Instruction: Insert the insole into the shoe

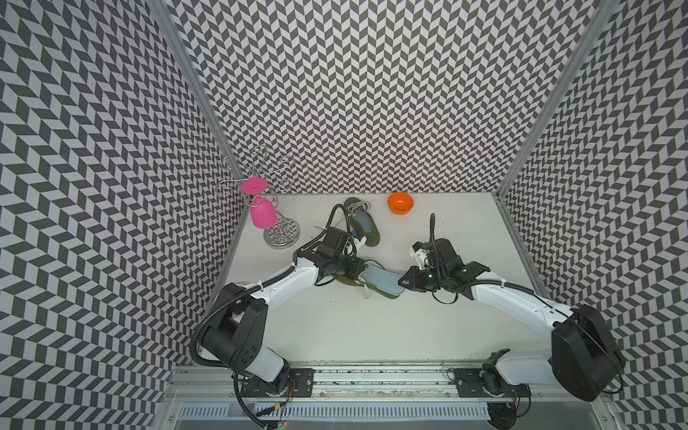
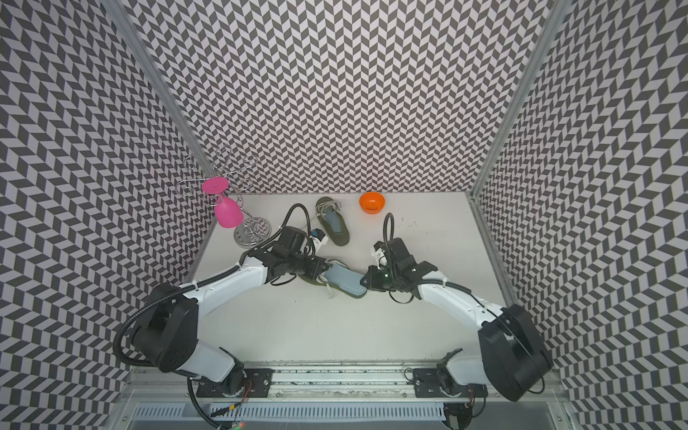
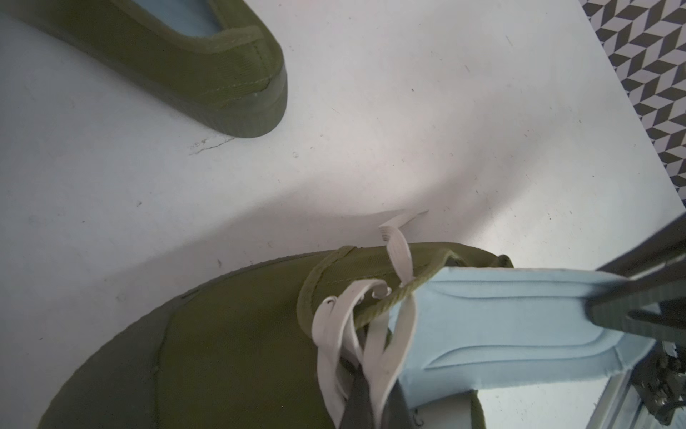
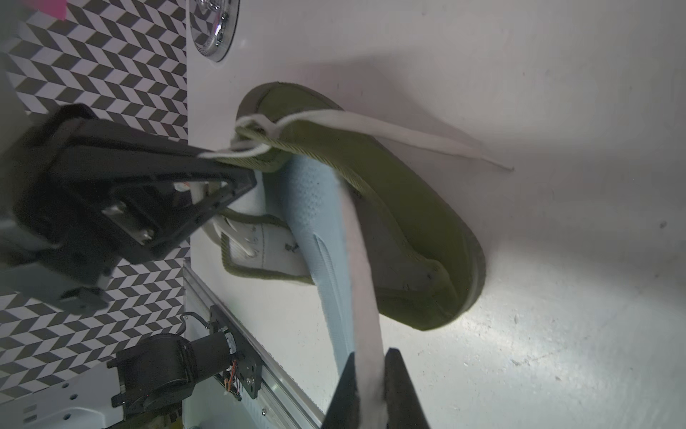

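Right wrist view shows the right gripper (image 4: 371,362) pinched narrow on the heel end of the pale blue insole (image 4: 319,223). The insole's forepart runs away from that gripper into the mouth of the olive shoe (image 4: 401,208), which lies on the white table (image 4: 557,334). Across the opening, the left gripper (image 4: 248,176) is closed on the shoe's laced edge and appears to hold the mouth apart. The insole sits twisted, partly on edge, with its heel end out beyond the shoe's collar.

Trouble most likely lies in the push. Driven in at this tilt, the soft foam could buckle or fold between the pinch and the toe box, or jam against the side wall. Loose white laces (image 4: 408,130) draped over the upper could snag. If the left gripper slips off the thin fabric edge, the shoe may skid across the table toward a second shoe (image 1: 363,225) nearby.
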You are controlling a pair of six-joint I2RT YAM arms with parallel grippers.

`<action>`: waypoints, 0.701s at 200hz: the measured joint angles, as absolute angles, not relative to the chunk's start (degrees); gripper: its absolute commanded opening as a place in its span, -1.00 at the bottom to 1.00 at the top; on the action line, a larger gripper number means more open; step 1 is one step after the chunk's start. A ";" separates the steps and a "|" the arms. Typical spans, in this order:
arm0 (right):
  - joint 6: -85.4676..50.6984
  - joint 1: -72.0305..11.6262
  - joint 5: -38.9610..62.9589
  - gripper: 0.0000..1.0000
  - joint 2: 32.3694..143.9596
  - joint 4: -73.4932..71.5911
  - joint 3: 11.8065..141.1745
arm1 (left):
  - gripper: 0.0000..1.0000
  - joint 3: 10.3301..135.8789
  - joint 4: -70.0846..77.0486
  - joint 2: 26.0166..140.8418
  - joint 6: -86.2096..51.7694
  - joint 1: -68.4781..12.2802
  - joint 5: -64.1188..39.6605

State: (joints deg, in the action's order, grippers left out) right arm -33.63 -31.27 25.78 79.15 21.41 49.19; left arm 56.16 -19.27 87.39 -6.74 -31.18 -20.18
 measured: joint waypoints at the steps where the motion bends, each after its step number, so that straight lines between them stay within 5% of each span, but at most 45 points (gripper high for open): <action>1: -33.61 -31.29 25.78 -0.75 79.33 21.39 49.43 | -0.91 56.16 -19.27 87.39 -6.72 -31.22 -20.18; 140: -28.97 -35.09 19.14 -0.81 88.71 21.98 54.78 | -0.92 56.14 -17.61 86.52 -7.44 -31.66 -26.52</action>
